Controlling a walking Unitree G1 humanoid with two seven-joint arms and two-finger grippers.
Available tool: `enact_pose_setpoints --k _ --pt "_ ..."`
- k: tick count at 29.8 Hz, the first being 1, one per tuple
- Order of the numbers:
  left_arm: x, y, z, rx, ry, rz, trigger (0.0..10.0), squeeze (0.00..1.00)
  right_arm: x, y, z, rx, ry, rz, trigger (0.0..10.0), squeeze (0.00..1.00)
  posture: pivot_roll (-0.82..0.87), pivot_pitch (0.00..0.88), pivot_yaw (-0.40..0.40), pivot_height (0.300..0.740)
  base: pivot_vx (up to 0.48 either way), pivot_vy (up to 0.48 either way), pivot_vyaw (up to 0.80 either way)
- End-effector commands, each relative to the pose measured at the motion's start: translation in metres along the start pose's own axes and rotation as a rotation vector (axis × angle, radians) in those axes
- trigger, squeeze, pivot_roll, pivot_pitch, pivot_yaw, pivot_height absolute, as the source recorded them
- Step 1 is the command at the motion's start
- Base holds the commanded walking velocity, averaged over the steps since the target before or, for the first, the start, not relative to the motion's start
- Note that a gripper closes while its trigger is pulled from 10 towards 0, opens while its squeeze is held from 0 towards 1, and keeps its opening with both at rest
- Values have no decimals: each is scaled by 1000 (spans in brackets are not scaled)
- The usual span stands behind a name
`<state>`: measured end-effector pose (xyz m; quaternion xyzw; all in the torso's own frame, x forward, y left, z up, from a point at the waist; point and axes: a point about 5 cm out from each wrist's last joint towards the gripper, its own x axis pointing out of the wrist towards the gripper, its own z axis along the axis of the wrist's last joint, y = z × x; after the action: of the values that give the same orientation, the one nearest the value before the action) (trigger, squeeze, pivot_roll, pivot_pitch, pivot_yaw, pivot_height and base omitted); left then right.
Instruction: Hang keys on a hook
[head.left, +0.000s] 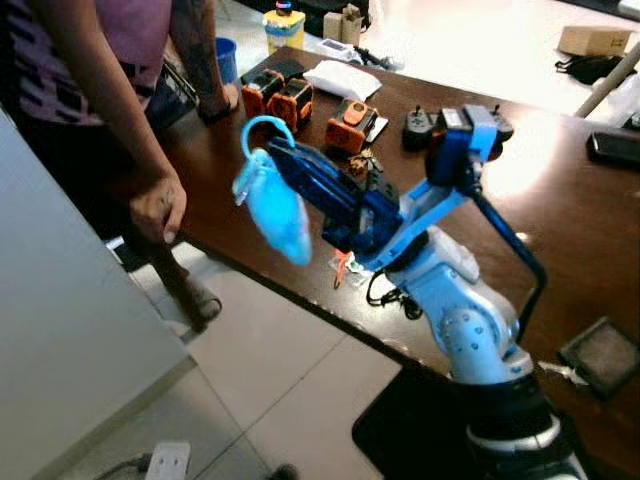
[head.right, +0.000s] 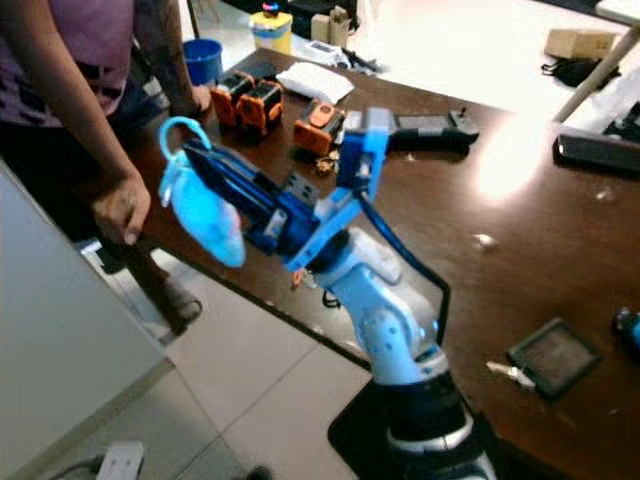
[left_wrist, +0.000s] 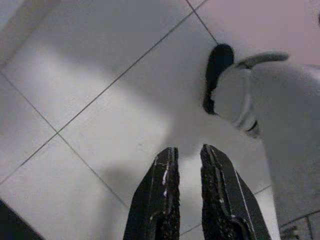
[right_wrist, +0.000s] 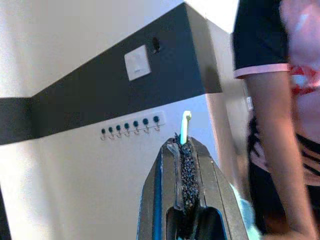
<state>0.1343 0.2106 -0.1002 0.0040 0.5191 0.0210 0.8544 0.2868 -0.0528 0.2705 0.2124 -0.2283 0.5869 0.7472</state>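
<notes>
My right gripper (head.left: 272, 160) reaches out to the left past the table edge, shut on a key ring with a pale blue fluffy charm (head.left: 278, 212) hanging below the fingers. The ring's blue loop (head.left: 260, 128) curls above the fingertips. Along the right wrist view, a pale sliver of the loop (right_wrist: 185, 125) sticks out past the shut fingers (right_wrist: 182, 165). Beyond it, a white rack with several dark hooks (right_wrist: 131, 129) is mounted on a far wall. My left gripper (left_wrist: 187, 150) hangs idle over the floor tiles, its fingers close together.
A person (head.left: 90, 90) stands at the left, one hand (head.left: 160, 208) near the charm and the other on the dark wooden table (head.left: 560, 230). Orange-black battery packs (head.left: 280, 95), controllers (head.left: 420, 125), a black pad (head.right: 555, 355) and a loose key (head.right: 512, 373) lie there. A wall switch (right_wrist: 137, 62) sits above the rack.
</notes>
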Motion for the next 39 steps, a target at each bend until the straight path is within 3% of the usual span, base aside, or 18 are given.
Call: enact_pose_setpoints --k 1,31,36,39 --pt "-2 -1 -12 -13 39 -4 10000 0 2 5 -9 0 42 27 10000 0 11 23 59 740 0 0 794" --pt "-3 4 -16 0 59 -3 10000 0 -3 6 -13 -26 83 36 10000 0 0 12 64 740 16 0 793" --pt "-3 3 -15 2 57 -10 10000 0 -2 4 -10 -32 69 23 10000 0 -2 14 65 740 271 0 784" --pt "-2 3 -14 5 57 -15 10000 0 -2 -3 -5 -37 27 -50 10000 0 -4 18 67 740 300 0 473"
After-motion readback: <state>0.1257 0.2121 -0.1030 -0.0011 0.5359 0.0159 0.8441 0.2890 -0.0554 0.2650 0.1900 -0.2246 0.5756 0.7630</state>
